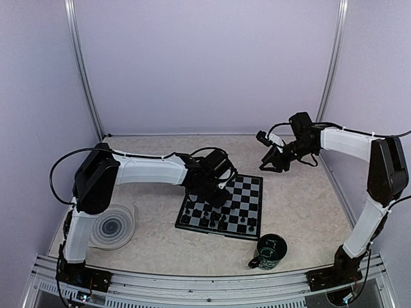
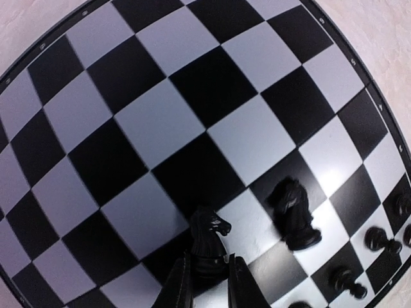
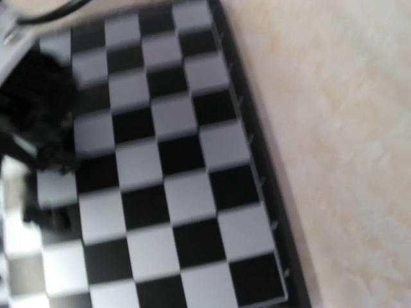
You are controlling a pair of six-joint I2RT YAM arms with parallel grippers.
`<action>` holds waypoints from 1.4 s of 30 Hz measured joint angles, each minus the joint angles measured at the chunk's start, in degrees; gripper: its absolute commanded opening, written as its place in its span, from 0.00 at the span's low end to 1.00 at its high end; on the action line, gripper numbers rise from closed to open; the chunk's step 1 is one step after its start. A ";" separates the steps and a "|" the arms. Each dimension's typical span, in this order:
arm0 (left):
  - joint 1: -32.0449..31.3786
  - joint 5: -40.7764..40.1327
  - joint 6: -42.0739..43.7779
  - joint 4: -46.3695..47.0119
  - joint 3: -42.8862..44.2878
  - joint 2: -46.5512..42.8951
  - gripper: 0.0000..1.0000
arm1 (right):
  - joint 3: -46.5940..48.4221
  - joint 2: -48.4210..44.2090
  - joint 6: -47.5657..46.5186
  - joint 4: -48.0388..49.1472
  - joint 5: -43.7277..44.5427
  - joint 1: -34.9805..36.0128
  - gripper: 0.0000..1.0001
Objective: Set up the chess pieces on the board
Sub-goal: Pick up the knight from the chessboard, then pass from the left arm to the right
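The chequered board (image 1: 247, 192) lies mid-table, with several black chess pieces (image 1: 212, 221) along its near rows. My left gripper (image 1: 218, 192) is over the board's left half. In the left wrist view the left gripper (image 2: 209, 259) is shut on the base of a black knight (image 2: 209, 234) held just above the board (image 2: 160, 122). A second knight (image 2: 294, 208) stands to its right, with pawns (image 2: 379, 240) beyond. My right gripper (image 1: 266, 159) hangs in the air behind the board's far right corner. Its fingers do not show in the right wrist view, which is blurred and shows mostly the board (image 3: 167, 173) and bare table top.
A dark green mug (image 1: 270, 251) stands near the front edge, right of the board. A grey spiral-patterned plate (image 1: 114, 226) lies at the left by the left arm's base. A dark blurred shape (image 3: 38, 115), apparently the left arm, sits at the left of the right wrist view.
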 measured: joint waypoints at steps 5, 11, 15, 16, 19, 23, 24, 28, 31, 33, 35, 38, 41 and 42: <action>-0.24 -0.76 1.33 12.39 -14.16 -12.31 0.14 | 6.38 0.48 6.51 -1.90 -5.60 0.00 0.45; -1.97 -0.87 3.41 23.89 -15.52 -19.39 0.14 | 17.31 7.41 9.92 -11.91 -20.59 0.11 0.47; -3.26 -1.25 4.31 26.27 -15.30 -18.95 0.14 | 17.44 10.60 10.91 -17.64 -26.25 1.49 0.47; -3.41 -1.27 4.39 26.40 -15.30 -18.71 0.13 | 17.00 10.78 11.23 -18.36 -26.51 2.29 0.47; -4.09 -1.31 4.61 26.53 -15.30 -18.08 0.14 | 16.41 10.78 11.78 -19.91 -26.53 4.85 0.46; -4.50 -1.53 4.70 26.62 -15.30 -17.94 0.13 | 15.45 10.84 11.93 -20.79 -26.51 7.43 0.40; -4.52 -1.53 4.72 26.64 -15.30 -17.94 0.13 | 15.39 10.91 11.98 -21.03 -26.51 7.87 0.38; -4.61 -1.86 4.70 26.36 -15.32 -17.94 0.14 | 15.37 11.41 12.07 -21.40 -26.99 8.17 0.27; -4.61 -2.51 4.70 26.36 -15.32 -17.94 0.14 | 15.37 11.69 12.24 -21.73 -27.41 8.20 0.23; -4.61 -2.91 4.70 26.29 -15.32 -17.94 0.13 | 15.37 11.76 12.28 -21.79 -27.65 8.20 0.18; -4.66 -3.39 4.70 26.27 -15.32 -17.94 0.14 | 15.37 11.76 12.41 -21.94 -27.98 8.20 0.08; -4.72 -4.07 4.94 25.97 -15.32 -17.88 0.24 | 15.39 11.76 12.94 -22.16 -28.65 8.20 0.01; -4.96 -4.57 5.01 25.81 -15.26 -17.70 0.33 | 15.39 11.76 12.85 -22.36 -28.41 8.20 0.00; -4.98 -4.68 5.27 25.75 -15.23 -17.70 0.36 | 15.39 11.76 12.68 -22.43 -28.13 8.20 0.00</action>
